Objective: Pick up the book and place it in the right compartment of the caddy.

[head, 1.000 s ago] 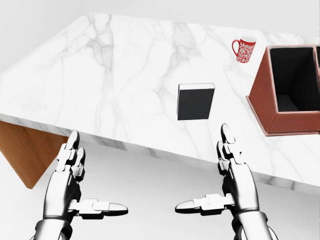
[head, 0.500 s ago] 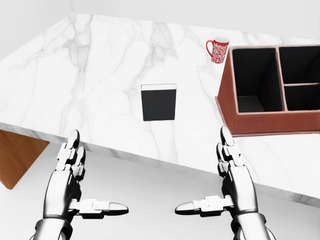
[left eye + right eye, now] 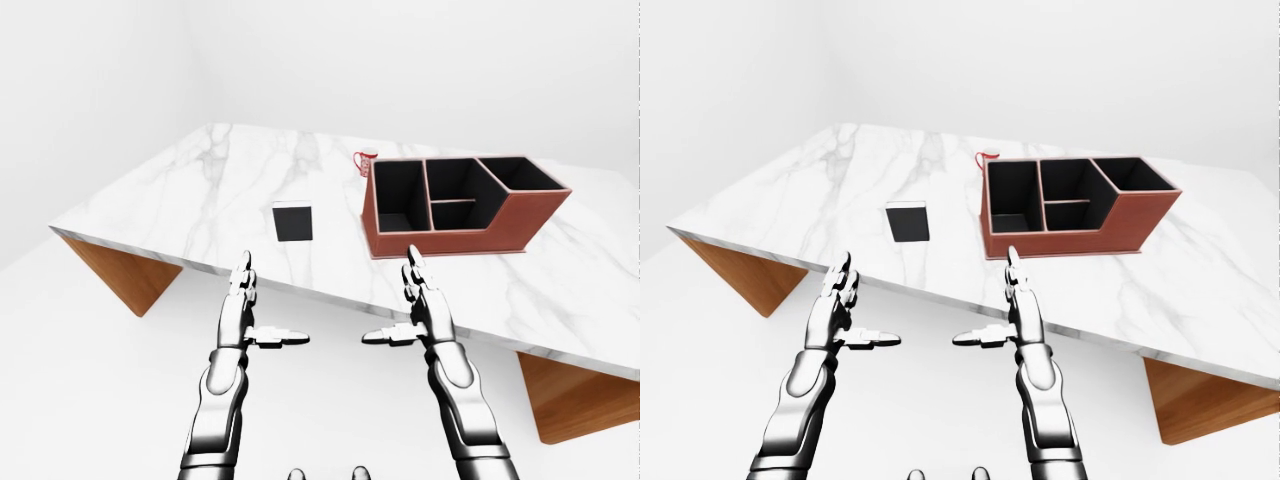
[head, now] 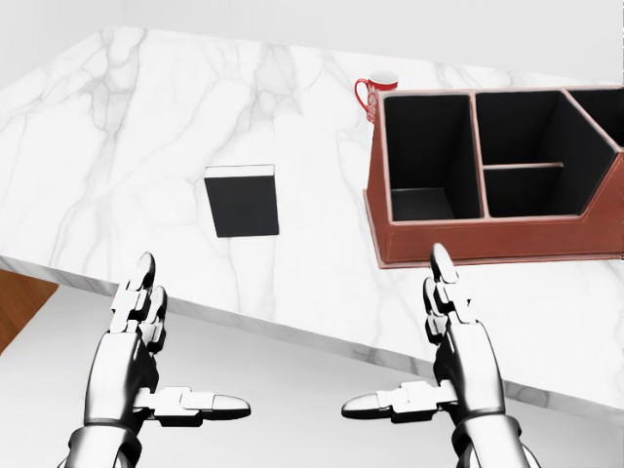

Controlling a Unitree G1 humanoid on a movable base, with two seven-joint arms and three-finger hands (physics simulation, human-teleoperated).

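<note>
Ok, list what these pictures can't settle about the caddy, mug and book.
- Caddy: head view's right edge cuts off its right compartment; the eye views show it whole.
- Mug: caddy wall hides its lower right in every view; pattern too small.
- Book: only a plain dark cover shows; no title readable.

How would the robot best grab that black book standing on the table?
Probably by the book's front and back covers, coming down from above. It stands upright on the marble table with clear space all around, and both hands hang open short of it.
</note>
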